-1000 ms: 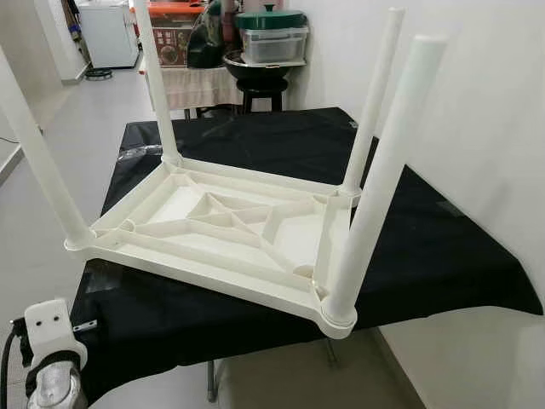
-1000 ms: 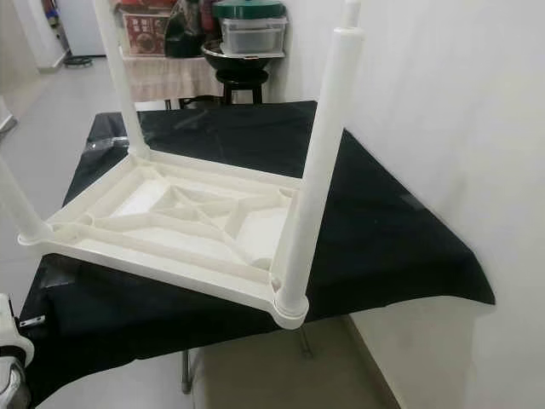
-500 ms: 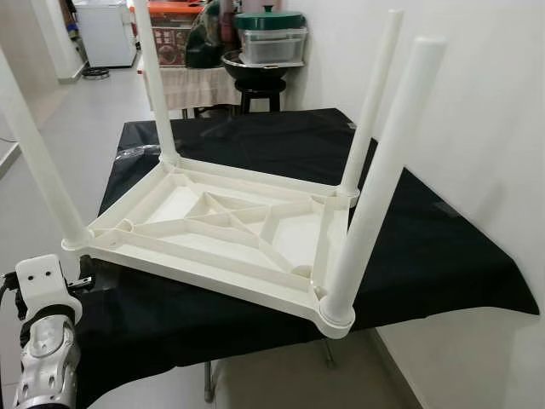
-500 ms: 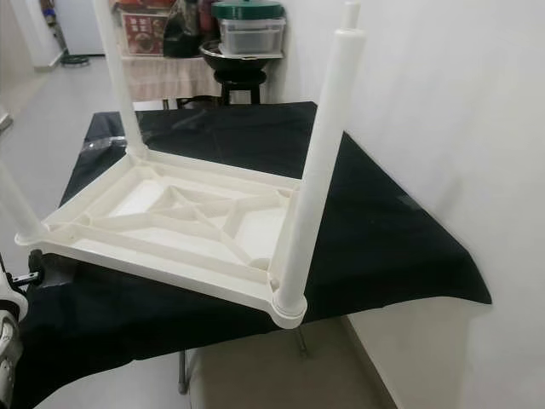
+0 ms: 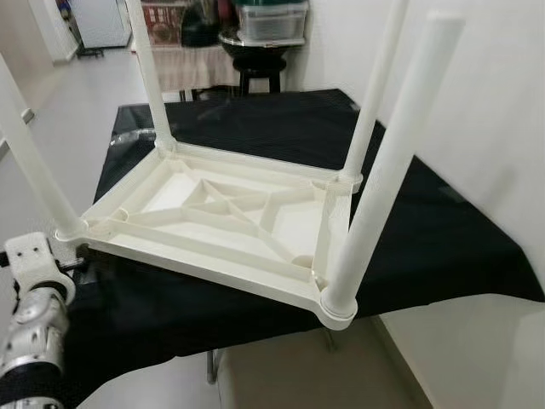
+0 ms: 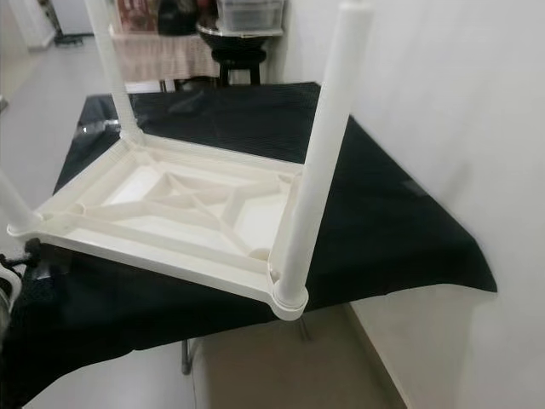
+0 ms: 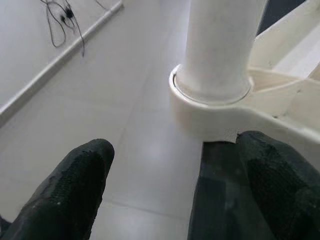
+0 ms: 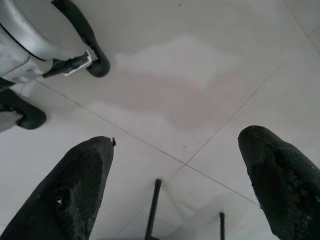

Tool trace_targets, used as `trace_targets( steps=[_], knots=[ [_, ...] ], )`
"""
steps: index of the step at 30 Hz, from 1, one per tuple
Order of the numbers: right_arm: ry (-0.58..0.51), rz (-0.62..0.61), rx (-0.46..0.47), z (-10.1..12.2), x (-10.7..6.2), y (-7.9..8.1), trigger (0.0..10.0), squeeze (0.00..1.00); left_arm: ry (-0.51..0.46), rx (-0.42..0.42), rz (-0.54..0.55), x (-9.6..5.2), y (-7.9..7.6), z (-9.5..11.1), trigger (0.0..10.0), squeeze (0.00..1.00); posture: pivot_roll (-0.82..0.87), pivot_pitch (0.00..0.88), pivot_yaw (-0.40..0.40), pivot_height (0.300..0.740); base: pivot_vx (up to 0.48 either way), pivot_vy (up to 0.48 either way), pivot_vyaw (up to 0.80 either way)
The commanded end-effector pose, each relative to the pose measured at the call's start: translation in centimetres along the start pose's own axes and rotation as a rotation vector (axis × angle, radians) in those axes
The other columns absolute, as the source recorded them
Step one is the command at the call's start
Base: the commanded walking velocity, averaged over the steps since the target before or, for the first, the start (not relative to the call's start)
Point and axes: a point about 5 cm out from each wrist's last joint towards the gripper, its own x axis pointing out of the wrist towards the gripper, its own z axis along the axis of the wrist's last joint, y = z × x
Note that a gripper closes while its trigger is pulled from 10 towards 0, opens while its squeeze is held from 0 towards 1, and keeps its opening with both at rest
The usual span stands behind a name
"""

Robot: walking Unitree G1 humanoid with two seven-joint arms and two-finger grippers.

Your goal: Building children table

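White moulded plastic, the children's table [image 5: 230, 226] lies upside down on the black-draped counter [image 5: 443, 247], legs up; it looks light, stiff and slippery. The left tool [image 7: 175, 170] hovers wide open and empty by the near-left corner socket [image 7: 210, 107], probably the firmest hold, while the right tool [image 8: 180, 165] hangs open and empty above the floor.

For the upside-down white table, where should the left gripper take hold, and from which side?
Probably low on the near-left leg, just above its round socket at the corner of the upturned table. The left gripper already faces it with jaws open, so it should come straight in from the robot's side. The upright round leg suits a sideways pinch.
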Motion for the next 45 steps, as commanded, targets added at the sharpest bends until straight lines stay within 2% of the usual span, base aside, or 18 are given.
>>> trace_targets(
  steps=[1,5,10,14,16,18,20,25,27,30,31,33,35,37,43,45],
  knots=[
    [-0.995,0.145,-0.606,26.6,-13.1,9.5,10.0,0.0,0.025,-0.009,0.026,0.2,0.6,0.5,10.0,0.0,-0.04,0.196,-0.054,0.74,0.0,0.0,0.0],
    [-1.022,0.148,-0.6,26.9,-13.7,9.3,10.0,0.0,0.04,0.006,0.021,0.5,0.5,1.4,10.0,0.0,-0.04,0.215,-0.05,0.74,0.0,0.0,0.0],
    [-1.05,0.157,-0.596,26.9,-14.4,9.7,10.0,0.0,0.028,-0.004,-0.007,1.7,-0.2,3.3,10.0,0.0,-0.05,0.234,-0.05,0.74,0.0,0.0,0.0],
    [-1.054,0.159,-0.597,26.9,-14.5,9.7,10.0,0.0,0.033,-0.01,-0.012,2.0,-0.4,3.8,10.0,0.0,-0.05,0.235,-0.049,0.74,0.0,0.0,0.0],
    [-1.066,0.16,-0.594,26.9,-14.7,9.7,10.0,0.0,0.039,-0.016,-0.049,2.5,-1.2,5.3,10.0,0.0,-0.05,0.234,-0.035,0.74,0.0,0.0,0.0],
    [-1.07,0.161,-0.591,27.0,-14.8,9.7,10.0,0.0,0.046,-0.016,-0.064,2.7,-1.5,5.8,10.0,0.0,-0.05,0.234,-0.034,0.74,0.0,0.0,0.0],
    [-1.081,0.157,-0.585,27.0,-15.0,9.3,10.0,0.0,0.112,0.019,-0.13,2.9,-2.7,5.5,10.0,0.0,-0.06,0.228,-0.028,0.74,0.0,0.0,0.0],
    [-1.086,0.154,-0.583,27.0,-15.0,9.1,10.0,0.0,0.144,0.051,-0.176,3.1,-3.7,5.5,10.0,0.0,-0.06,0.224,-0.029,0.74,0.0,0.0,0.0],
    [-1.092,0.155,-0.578,27.1,-15.2,9.2,10.0,0.0,0.104,0.03,-0.215,3.2,-4.9,7.0,10.0,0.0,-0.07,0.226,-0.028,0.74,0.0,0.0,0.0],
    [-1.105,0.158,-0.571,27.3,-15.6,9.3,10.0,0.0,0.006,0.002,-0.318,3.0,-7.9,10.2,10.0,0.0,-0.08,0.224,-0.03,0.74,0.0,0.0,0.0],
    [-1.108,0.159,-0.57,27.4,-15.7,9.4,10.0,0.0,-0.016,0.0,-0.341,2.9,-8.5,10.8,10.0,0.0,-0.09,0.226,-0.031,0.74,0.0,0.0,0.0],
    [-1.109,0.159,-0.57,27.4,-15.7,9.4,10.0,0.0,-0.027,0.0,-0.352,2.9,-8.8,11.0,10.0,0.0,-0.09,0.226,-0.031,0.74,0.0,0.0,0.0],
    [-1.118,0.159,-0.563,27.6,-15.9,9.4,10.0,0.0,-0.104,0.003,-0.429,2.3,-11.0,12.8,10.0,0.0,-0.1,0.221,-0.028,0.74,0.0,0.0,0.0],
    [-1.126,0.159,-0.554,27.8,-16.1,9.4,10.0,0.0,-0.168,0.004,-0.479,1.8,-12.5,14.1,10.0,0.0,-0.1,0.216,-0.023,0.74,0.0,0.0,0.0],
    [-1.136,0.16,-0.535,28.1,-16.3,9.4,10.0,0.0,-0.229,-0.035,-0.557,1.3,-13.8,15.1,10.0,0.0,-0.09,0.201,-0.018,0.74,0.0,0.0,0.0],
    [-1.138,0.166,-0.521,28.3,-16.3,9.6,10.0,0.0,-0.274,-0.009,-0.718,0.4,-15.6,14.4,10.0,0.0,-0.08,0.18,-0.014,0.74,0.0,0.0,0.0]
  ],
)
